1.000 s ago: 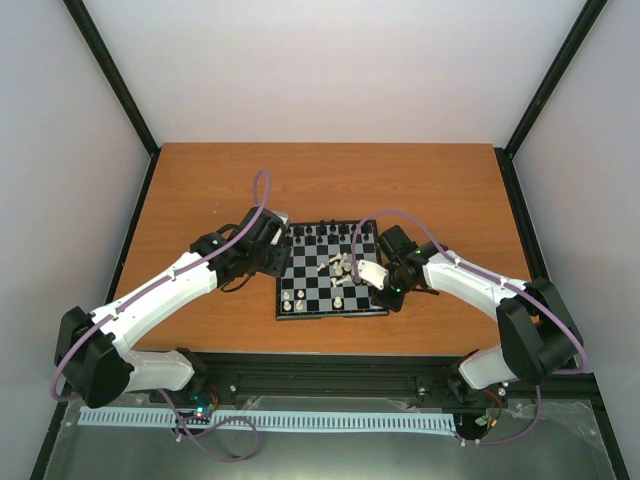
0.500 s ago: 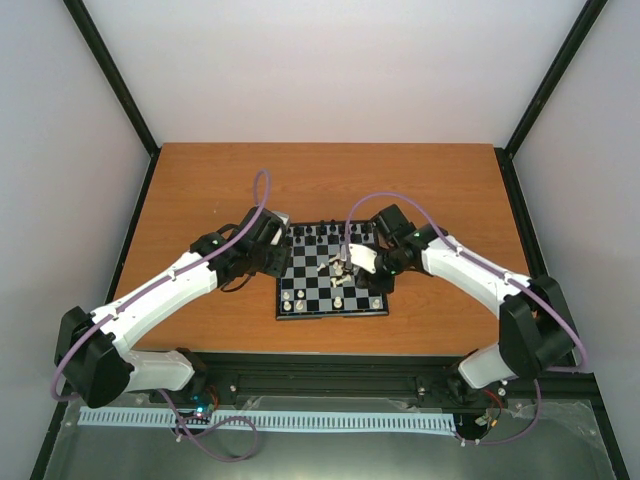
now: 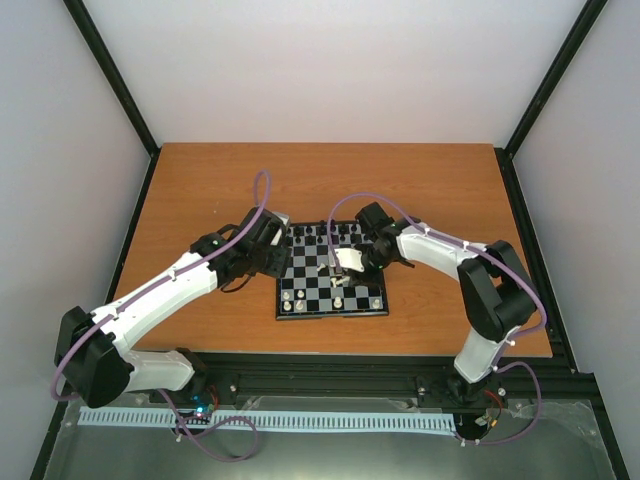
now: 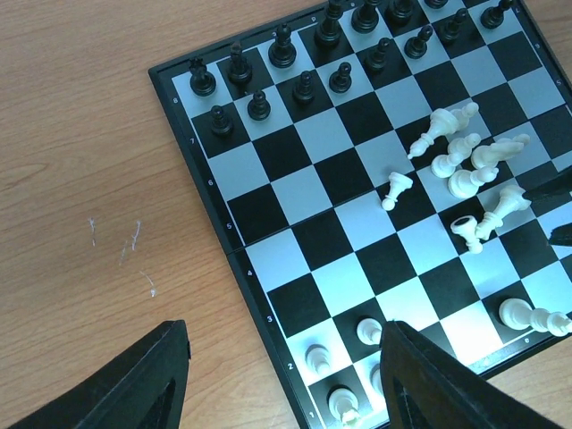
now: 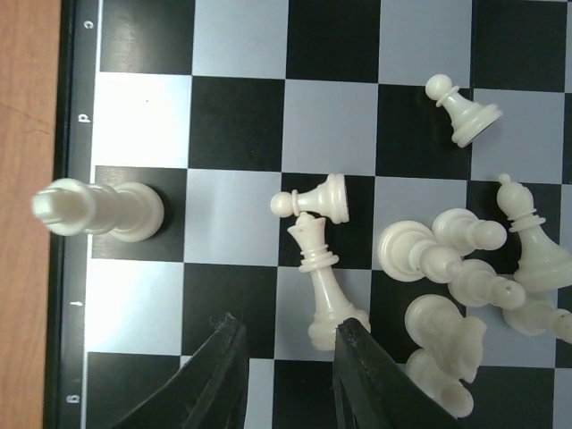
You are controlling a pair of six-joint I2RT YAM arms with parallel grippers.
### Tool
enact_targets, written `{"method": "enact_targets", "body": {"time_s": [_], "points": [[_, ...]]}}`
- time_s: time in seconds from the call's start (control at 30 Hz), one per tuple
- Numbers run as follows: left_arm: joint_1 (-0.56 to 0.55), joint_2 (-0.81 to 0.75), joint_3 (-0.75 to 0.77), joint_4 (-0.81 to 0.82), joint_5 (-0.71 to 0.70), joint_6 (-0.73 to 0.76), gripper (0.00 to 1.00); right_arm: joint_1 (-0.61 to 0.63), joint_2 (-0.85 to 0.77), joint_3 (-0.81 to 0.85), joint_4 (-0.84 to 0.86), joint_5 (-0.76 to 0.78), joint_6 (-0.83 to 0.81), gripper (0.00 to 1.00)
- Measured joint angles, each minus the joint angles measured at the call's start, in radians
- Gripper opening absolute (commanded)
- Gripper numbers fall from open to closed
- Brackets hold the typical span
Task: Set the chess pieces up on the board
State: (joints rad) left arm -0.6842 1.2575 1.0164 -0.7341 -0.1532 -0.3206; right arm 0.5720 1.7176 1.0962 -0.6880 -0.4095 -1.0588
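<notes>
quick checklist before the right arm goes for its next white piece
1. Right fingers open, nothing between them: ok.
2. Crowned white piece centred in the gap: not ok. It lies on its side with its base against one finger.
3. Room around it: not ok. A fallen pawn lies right by its head and the white pile is close beside it.
4. Left fingers away from the pile: ok. They are open, over a corner of the board.
5. Black pieces in view upright: ok.
6. Its home square free: cannot tell.
</notes>
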Motion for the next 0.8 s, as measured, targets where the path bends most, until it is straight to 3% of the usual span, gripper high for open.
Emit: {"method": "enact_targets", "body": {"time_s": [0.6, 0.8], "points": [[0.002, -0.005, -0.015, 0.001, 0.001, 0.000, 0.61, 0.000, 0.093, 0.036, 0.012, 0.021, -0.026, 0.33], [0.002, -0.005, -0.020, 0.002, 0.008, 0.000, 0.61, 0.000, 0.115, 0.058, 0.005, 0.016, -0.024, 0.24]]}}
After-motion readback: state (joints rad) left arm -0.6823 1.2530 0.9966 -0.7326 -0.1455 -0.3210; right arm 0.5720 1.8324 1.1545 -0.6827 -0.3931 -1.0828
